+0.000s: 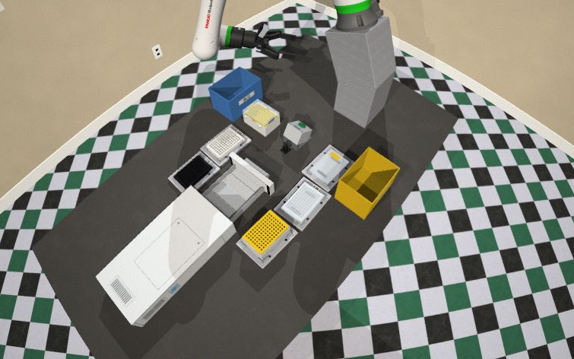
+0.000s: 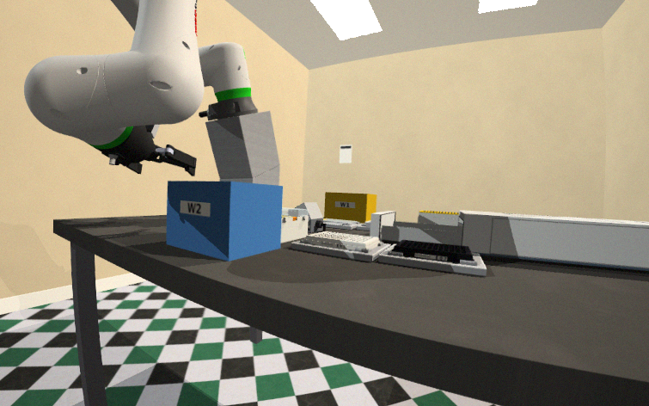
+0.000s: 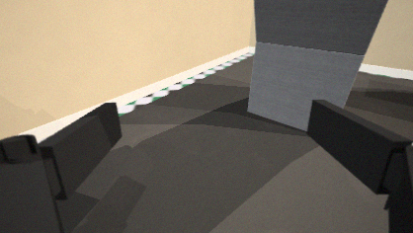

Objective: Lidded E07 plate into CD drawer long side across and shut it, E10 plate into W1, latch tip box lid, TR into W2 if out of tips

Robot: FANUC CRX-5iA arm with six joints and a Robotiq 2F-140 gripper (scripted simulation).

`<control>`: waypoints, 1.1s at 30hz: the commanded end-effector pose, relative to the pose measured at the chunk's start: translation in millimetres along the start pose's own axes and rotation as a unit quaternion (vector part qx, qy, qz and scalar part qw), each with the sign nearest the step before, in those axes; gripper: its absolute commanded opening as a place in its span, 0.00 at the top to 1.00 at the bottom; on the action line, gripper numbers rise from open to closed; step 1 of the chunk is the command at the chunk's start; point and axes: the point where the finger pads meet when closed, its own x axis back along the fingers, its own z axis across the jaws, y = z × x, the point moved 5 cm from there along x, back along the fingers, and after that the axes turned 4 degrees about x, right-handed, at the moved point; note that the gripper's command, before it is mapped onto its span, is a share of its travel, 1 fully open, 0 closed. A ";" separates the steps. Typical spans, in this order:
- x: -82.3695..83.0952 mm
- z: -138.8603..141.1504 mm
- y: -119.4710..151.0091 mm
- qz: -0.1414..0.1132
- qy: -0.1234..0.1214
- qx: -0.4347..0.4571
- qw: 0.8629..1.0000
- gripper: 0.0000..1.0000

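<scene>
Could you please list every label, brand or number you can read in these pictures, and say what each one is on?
"W2": grey tag on the blue bin.
"W1": tag on the yellow bin.
Red brand lettering on the arm: too small to read.
Tags on the tip box and the cooler: unreadable.

The black assay plate point(image 1: 191, 171) lay flat and lidless in its nest, near the cooler's point(image 1: 168, 249) corner; the clear plate point(image 1: 302, 202) lay flat beyond the open drawer point(image 1: 235, 189).

White arm point(image 2: 114, 90) (green joint rings), black gripper point(image 1: 280, 44).
</scene>
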 end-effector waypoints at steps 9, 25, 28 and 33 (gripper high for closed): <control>0.5 -0.1 -0.3 0.000 0.000 0.000 1.000 0.00; 22.7 27.8 8.0 -0.036 -0.057 0.115 0.991 0.90; 28.8 36.7 9.7 -0.047 -0.079 0.158 0.983 0.90; 37.6 50.3 12.3 -0.059 -0.109 0.214 0.969 0.90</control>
